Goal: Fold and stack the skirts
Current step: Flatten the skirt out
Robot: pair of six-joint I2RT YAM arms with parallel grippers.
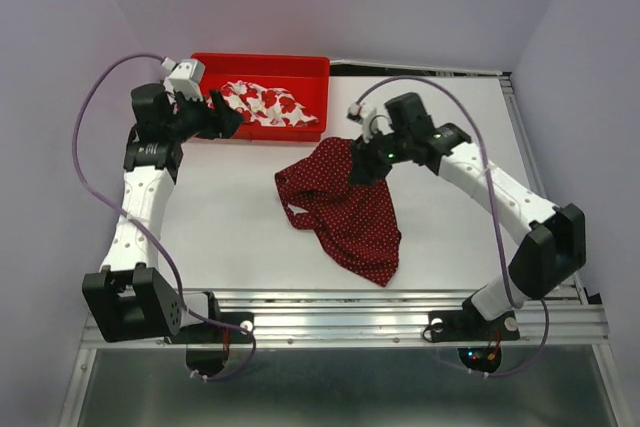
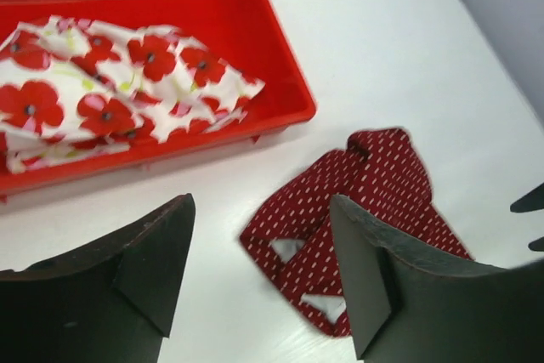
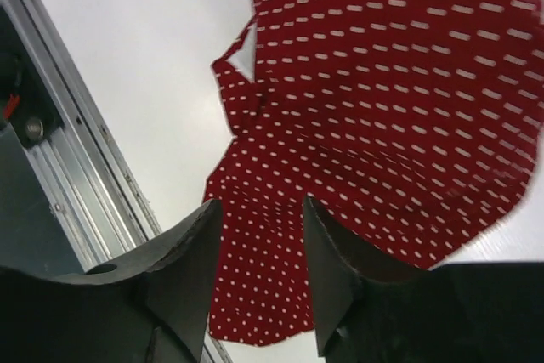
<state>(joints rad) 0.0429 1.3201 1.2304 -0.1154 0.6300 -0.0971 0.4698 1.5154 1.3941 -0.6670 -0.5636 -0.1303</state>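
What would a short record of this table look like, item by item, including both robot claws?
holder: red plastic tray, far left on white table
inside it: white cloth skirt with red flowers, bunched
on table: dark red cloth skirt with white dots, rumpled, unfolded
left gripper: open, empty, beside tray
right gripper: over dotted skirt's far end; not gripping it

Top view: left hand covers the near-left end of the floral skirt; right hand hides the top corner of the dotted skirt. Left wrist: floral skirt runs off the left edge, and the dotted skirt's lower part sits behind the left hand. Right wrist: dotted skirt is cropped top and right; the right hand has no cloth pinched.
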